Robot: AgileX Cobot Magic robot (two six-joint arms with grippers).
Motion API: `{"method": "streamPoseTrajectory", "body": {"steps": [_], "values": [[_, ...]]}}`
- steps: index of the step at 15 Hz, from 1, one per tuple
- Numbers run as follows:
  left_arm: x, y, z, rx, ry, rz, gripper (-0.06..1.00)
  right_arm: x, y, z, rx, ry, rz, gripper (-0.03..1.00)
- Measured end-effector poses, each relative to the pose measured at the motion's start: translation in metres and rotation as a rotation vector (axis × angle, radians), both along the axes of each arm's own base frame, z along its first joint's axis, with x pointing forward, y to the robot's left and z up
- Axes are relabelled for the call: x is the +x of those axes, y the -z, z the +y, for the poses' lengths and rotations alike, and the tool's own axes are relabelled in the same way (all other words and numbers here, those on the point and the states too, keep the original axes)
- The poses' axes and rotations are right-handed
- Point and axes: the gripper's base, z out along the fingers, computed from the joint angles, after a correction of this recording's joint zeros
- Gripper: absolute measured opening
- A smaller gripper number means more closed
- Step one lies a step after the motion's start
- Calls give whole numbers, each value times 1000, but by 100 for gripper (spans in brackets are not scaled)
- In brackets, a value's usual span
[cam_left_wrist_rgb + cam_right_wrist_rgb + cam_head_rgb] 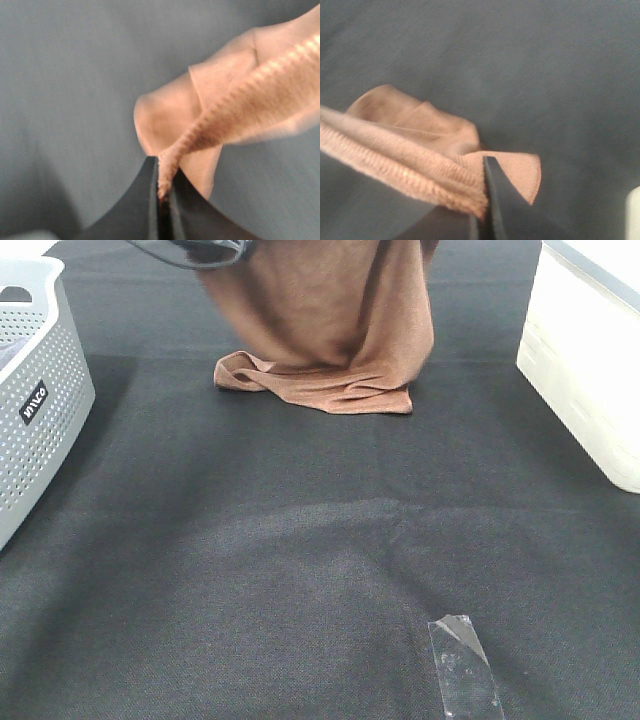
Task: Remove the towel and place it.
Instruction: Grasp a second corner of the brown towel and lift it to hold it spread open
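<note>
The reddish-brown towel (330, 320) hangs down from above the top edge of the exterior view. Its lower end lies bunched on the black table cloth (300, 540) at the far middle. In the left wrist view my left gripper (162, 192) is shut on a stitched edge of the towel (220, 115), which trails away from the jaws. My right gripper (480, 210) is likewise shut on a stitched edge of the towel (420, 130). The exterior view shows neither gripper clearly, only a dark cable or arm part (190, 250) at the top.
A white perforated basket (40, 390) stands at the left edge of the table. A white box (590, 360) stands at the right. A strip of clear tape (462, 665) lies on the cloth near the front.
</note>
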Motion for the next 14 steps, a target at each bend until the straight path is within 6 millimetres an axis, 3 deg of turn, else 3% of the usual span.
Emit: {"method": "streamPoseTrajectory", "body": {"steps": [5,8,9,12,14], "values": [[-23,-50,3,-134,-57,-25,0,-27,-26,-1,4,-89,54,0],[-45,-64,8,-153,-72,36,0,-48,-54,-5,52,-94,23,0],[-58,-70,12,-147,-75,60,0,-59,-63,-7,62,-96,24,0],[-106,-92,28,-135,-78,108,0,-88,-62,-14,61,-97,107,0],[-142,-94,37,-133,-73,157,0,-113,-56,-20,53,-100,173,0]]}}
